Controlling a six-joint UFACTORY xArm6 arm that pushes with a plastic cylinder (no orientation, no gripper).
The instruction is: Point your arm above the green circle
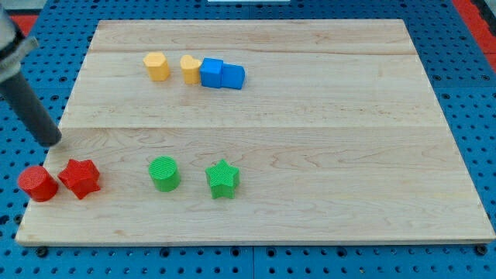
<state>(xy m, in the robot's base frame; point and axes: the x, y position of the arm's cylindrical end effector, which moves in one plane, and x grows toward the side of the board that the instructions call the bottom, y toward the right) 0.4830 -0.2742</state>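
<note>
Evenly and brightly lit from overhead, with no hard glare on the pale wooden board (310, 155). Soft, short shadows only, tucked under the green circle (163, 173) and the green star (223, 179). Sharp across the middle; slightly softer toward the view's top. Blurred at the upper left, where the dark rod (31, 108) enters. Saturated colour throughout; modest resolution.

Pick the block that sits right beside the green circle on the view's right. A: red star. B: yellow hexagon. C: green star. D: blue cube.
C: the green star stands just to the view's right of the green circle, in the same row; my tip is far off at the view's left.
</note>
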